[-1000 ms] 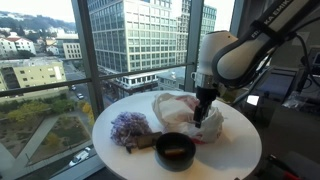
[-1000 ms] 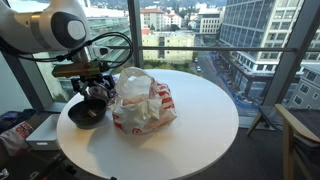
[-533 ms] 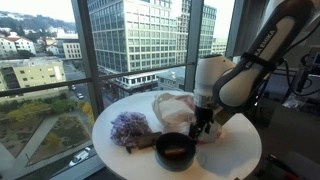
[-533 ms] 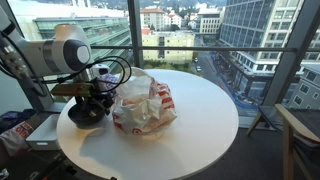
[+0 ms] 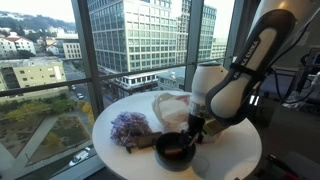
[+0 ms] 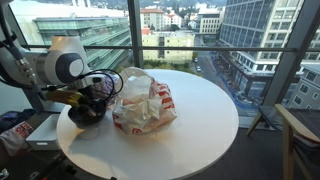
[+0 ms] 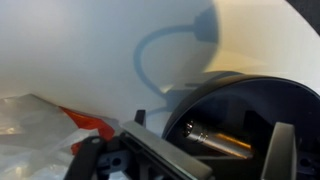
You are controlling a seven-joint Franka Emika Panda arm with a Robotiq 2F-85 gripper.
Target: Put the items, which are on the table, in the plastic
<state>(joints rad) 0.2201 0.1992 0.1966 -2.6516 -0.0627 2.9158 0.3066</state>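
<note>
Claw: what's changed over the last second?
The claw swung off the plastic bag and came down to the black bowl, ending at its rim. It has not visibly gripped anything. The bag, the bowl and the purple bundle stayed put.

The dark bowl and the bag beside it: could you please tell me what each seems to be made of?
The bowl looks like glossy dark ceramic or hard plastic, judging by its smooth wall; which of the two is unclear. The bag looks like thin, translucent white plastic film with red print, crinkled and slumped.
</note>
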